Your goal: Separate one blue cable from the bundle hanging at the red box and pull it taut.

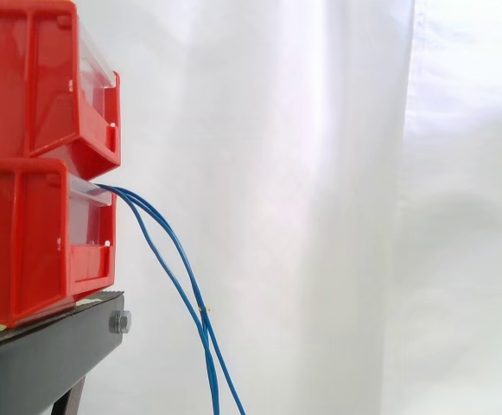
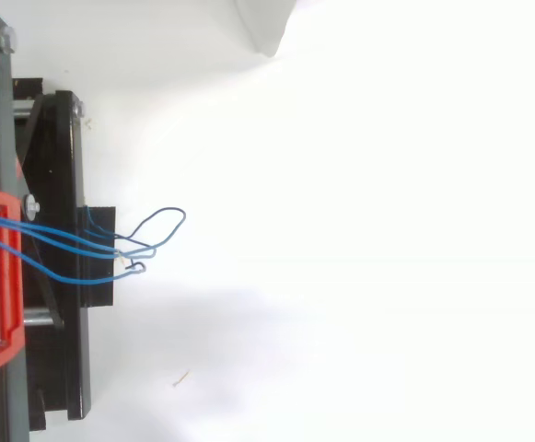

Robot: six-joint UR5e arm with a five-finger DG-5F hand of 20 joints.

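Thin blue cables [image 1: 203, 320] exit the front opening of the lower red plastic bin [image 1: 26, 242], which sits under a second red plastic bin [image 1: 26, 78] on the black metal stand [image 1: 43, 354]. The cables droop slack past the stand's edge, bunched close together, white curtain [image 1: 320, 173] behind. From above, their loops lie beside the stand's foot. Hand opening and hold: can't tell.
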